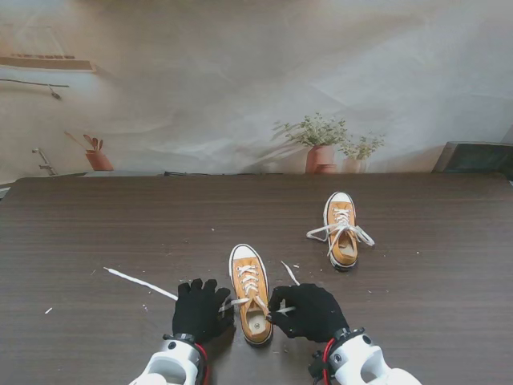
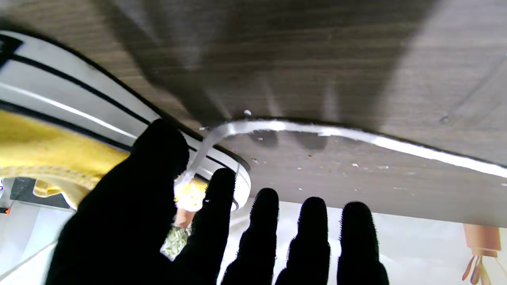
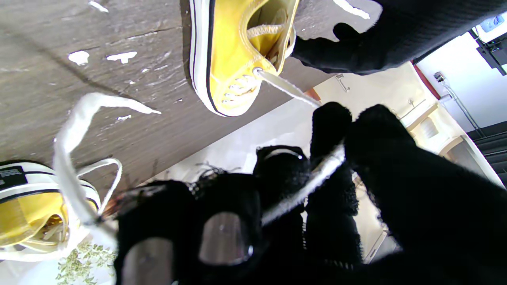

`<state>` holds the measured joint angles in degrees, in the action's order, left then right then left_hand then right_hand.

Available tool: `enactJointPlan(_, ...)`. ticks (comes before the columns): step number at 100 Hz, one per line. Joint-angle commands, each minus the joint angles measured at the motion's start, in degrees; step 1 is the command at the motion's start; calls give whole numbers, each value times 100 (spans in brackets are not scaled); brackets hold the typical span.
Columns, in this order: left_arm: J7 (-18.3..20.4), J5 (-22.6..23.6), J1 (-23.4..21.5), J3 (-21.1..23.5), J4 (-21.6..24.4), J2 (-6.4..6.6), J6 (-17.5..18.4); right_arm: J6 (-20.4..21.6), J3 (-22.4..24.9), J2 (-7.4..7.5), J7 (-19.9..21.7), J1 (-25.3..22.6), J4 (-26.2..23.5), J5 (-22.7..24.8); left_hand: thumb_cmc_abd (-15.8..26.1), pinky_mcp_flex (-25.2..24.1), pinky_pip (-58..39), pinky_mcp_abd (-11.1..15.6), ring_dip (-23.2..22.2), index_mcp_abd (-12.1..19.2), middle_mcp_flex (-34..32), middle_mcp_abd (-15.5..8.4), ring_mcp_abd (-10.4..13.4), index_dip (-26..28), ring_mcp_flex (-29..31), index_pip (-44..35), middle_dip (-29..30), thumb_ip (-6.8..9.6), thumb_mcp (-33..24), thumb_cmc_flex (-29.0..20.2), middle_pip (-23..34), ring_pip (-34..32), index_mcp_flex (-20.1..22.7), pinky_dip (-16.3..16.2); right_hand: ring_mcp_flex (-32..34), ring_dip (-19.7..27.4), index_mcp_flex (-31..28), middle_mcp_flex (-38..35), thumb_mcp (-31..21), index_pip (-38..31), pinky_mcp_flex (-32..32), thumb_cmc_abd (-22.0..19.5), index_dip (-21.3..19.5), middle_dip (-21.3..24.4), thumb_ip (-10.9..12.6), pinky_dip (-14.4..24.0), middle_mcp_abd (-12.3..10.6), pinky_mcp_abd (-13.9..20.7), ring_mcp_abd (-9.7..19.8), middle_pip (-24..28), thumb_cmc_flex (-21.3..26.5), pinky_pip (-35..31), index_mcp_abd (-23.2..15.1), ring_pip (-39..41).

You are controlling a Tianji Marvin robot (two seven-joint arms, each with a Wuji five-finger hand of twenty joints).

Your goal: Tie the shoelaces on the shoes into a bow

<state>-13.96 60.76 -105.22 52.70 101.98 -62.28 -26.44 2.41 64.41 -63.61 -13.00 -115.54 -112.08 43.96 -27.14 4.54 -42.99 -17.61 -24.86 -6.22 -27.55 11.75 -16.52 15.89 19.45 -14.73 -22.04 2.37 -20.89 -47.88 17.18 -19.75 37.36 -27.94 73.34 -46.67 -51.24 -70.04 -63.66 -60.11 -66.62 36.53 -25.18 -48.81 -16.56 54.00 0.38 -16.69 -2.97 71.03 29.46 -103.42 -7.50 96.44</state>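
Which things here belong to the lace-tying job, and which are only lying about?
Job:
- near shoe, between both hands
- its laces, one pinched in the right hand, one at the left hand
- far shoe, laces tied in a bow

Lying about:
- potted plants behind the table
- white scraps on the table

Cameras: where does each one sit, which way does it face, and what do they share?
Stand view: above the shoulders, looking down at the table; both gloved hands flank the near shoe, far shoe beyond.
Left wrist: along the left hand fingers, upside down; its thumb and forefinger are open at a lace beside the near shoe's sole.
Right wrist: along the right hand, upside down; lace pinched, both shoes visible.
Shared: near shoe in all three views.
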Motion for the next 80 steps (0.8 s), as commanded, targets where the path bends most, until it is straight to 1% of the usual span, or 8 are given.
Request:
enactJointPlan(1,112,-85,101,-60,-82,-56,-66,71,0,4,86,-48,-71,-50,-142,79,-164,-472,-166,-220,-126,155,-86,132,173,-70,-151,-123,-179,32,70,-124,186,34,172,12,-208,-50,145,-95,-226,-55,-68,-67,-28,79,-11,223,7,-21,31,-1656,-356,197)
enactJointPlan(22,-46,-393,490,-392,-504,-134,-162,163,-23,14,138,-39,-80,-85,30,193,-455,-499,-217,-131,-369,138,-73,205,389,-283,-207,-149,-328,-121,211,-346,406,37,173,12,-218,-66,153,-102,-221,-66,-79,-63,-25,64,-20,183,-7,-18,42,-1656,-349,196)
enactJointPlan(32,-219,-580,637,-522,-717,-193,-114,220,-30,16,153,-37,-85,-112,233,224,-634,-504,-221,26,-514,133,-65,313,475,-582,-252,-289,-404,-352,317,-483,512,76,173,11,-219,-76,154,-104,-221,-68,-83,-63,-23,60,-16,176,-7,-14,55,-1656,-331,195)
enactJointPlan(36,-277,-641,687,-571,-794,-216,-109,241,-26,18,165,-39,-90,-118,389,219,-712,-483,-207,150,-558,128,-67,378,487,-776,-267,-375,-93,-674,354,-532,541,119,173,11,-223,-85,154,-104,-221,-70,-86,-62,-23,59,-17,175,-7,-11,59,-1656,-341,195)
enactJointPlan(41,-363,-739,742,-616,-888,-246,-64,258,-24,18,169,-42,-94,-126,761,196,-769,-464,-208,280,-610,136,-68,323,492,-1087,-286,-296,658,-1262,394,-579,594,148,172,11,-227,-87,156,-106,-221,-70,-89,-61,-23,57,-18,173,-12,-12,60,-1656,-334,195)
enactJointPlan(52,-377,-921,781,-629,-964,-273,83,309,-11,17,162,-42,-89,-134,1693,53,-700,-368,-205,167,-647,209,-111,158,388,-1625,-291,-316,1709,-2032,421,-601,892,201,172,11,-231,-93,148,-104,-220,-71,-93,-60,-20,55,-20,171,-19,-12,67,-1656,-335,194)
enactJointPlan(65,-502,-1011,768,-504,-1052,-287,407,343,0,9,163,-34,-75,-205,2134,-167,-411,-228,-179,-176,-582,298,-124,1174,209,-2746,-280,-389,1981,-2304,424,-539,734,356,170,13,-236,-101,141,-103,-214,-78,-100,-58,-21,45,-9,153,-49,-12,75,-1656,-318,189)
enactJointPlan(80,-879,-1333,723,-171,-1245,-352,1249,386,-7,9,201,-15,-65,-275,2193,-271,-262,-311,-186,-521,-807,550,-271,2526,206,-4363,-275,-298,1953,-2143,440,-534,163,441,171,34,-241,-97,137,-101,-199,-88,-111,-53,-24,0,-1,103,-99,-18,69,-1656,-323,136)
